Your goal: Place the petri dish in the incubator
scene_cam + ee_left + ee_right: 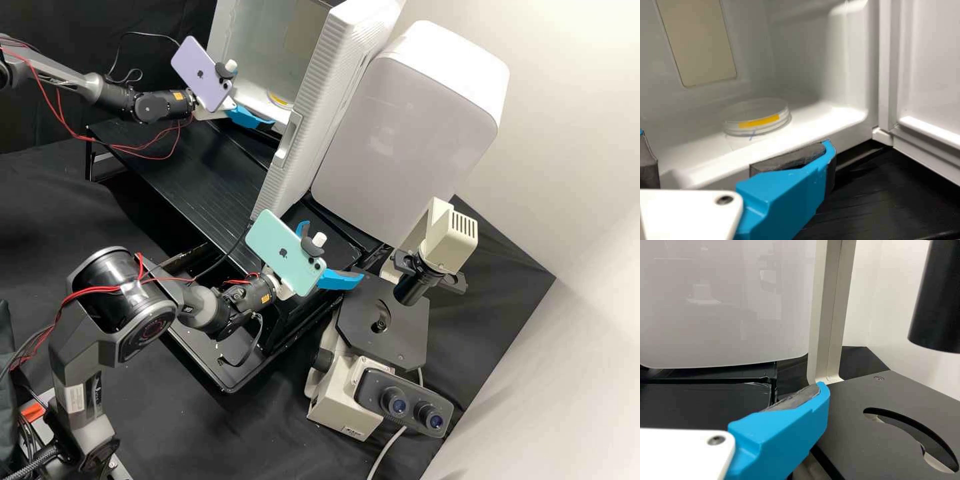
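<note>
The round, clear plastic petri dish with a yellow label strip (756, 118) lies flat on the floor of the white incubator (840, 60), inside the chamber. The incubator's white door (320, 100) is swung open. The left arm's blue fingers (790, 195) are spread wide and hold nothing. They sit outside the chamber, just short of its front sill, and the dish lies ahead of them and deeper in, apart from both pads. Being round, the dish has no long axis to line up on. The right arm's blue fingers (785, 432) are parted, the visible pad bare. They sit beside the black stage (880, 410) of the grey-white microscope (347, 393), well apart from the dish. Judgement: the placing appears done. The left arm is the nearer, and a straight retreat from the sill should clear both dish and door.
</note>
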Motion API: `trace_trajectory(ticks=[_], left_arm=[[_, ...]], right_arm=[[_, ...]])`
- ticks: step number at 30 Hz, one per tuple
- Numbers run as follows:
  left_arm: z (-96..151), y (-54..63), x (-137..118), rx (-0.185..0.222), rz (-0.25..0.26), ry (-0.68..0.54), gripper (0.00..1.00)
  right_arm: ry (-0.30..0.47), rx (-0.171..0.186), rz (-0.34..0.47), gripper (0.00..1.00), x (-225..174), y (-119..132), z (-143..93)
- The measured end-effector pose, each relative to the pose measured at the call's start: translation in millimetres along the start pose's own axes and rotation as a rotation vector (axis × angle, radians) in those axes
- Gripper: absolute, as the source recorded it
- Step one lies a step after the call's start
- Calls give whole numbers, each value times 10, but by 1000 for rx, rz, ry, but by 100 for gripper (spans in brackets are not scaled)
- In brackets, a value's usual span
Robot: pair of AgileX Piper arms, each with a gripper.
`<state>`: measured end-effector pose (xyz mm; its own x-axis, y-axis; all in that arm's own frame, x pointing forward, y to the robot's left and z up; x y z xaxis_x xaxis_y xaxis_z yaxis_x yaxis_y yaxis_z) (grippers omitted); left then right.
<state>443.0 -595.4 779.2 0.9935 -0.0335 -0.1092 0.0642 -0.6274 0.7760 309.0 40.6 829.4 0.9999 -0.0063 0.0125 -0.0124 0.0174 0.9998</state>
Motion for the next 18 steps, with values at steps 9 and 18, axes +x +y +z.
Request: trace_trajectory(ticks=[9, 18], left_arm=[[-19, 3, -434, 2, 64, -24, 100], [-26, -19, -715, -14, 214, -51, 100]], right_arm=[[0, 0, 0, 100, 0, 0, 0], [0, 0, 0, 100, 0, 0, 0]])
